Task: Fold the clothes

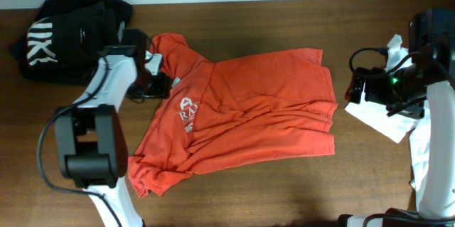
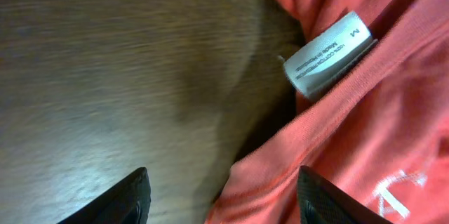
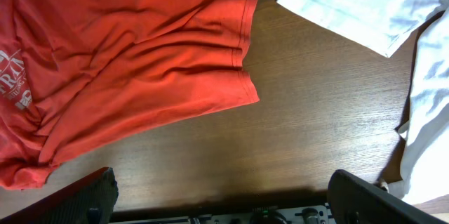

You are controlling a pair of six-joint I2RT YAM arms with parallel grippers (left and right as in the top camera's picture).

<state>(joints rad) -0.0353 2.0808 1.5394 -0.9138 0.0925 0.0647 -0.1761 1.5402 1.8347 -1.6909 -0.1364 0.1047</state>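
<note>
The clothes lie on the wooden table. A red-orange T-shirt [image 1: 249, 109] with white lettering is spread out flat in the middle. My left gripper [image 1: 158, 85] hovers at its collar, on the shirt's left side. In the left wrist view the jaws [image 2: 223, 206] stand open. The collar edge [image 2: 266, 182] lies between them without being pinched, and the white size label [image 2: 328, 52] shows above. My right gripper [image 1: 354, 88] is just right of the shirt. In its wrist view it [image 3: 224, 203] is open over bare wood, with the shirt's hem [image 3: 175, 76] up and to the left.
A heap of black garments [image 1: 67, 35] with white lettering sits at the back left. A white shirt [image 1: 387, 117] lies at the right edge under the right arm, and it shows as white cloth [image 3: 365, 3] in the right wrist view. Bare wood [image 1: 284, 191] runs along the front.
</note>
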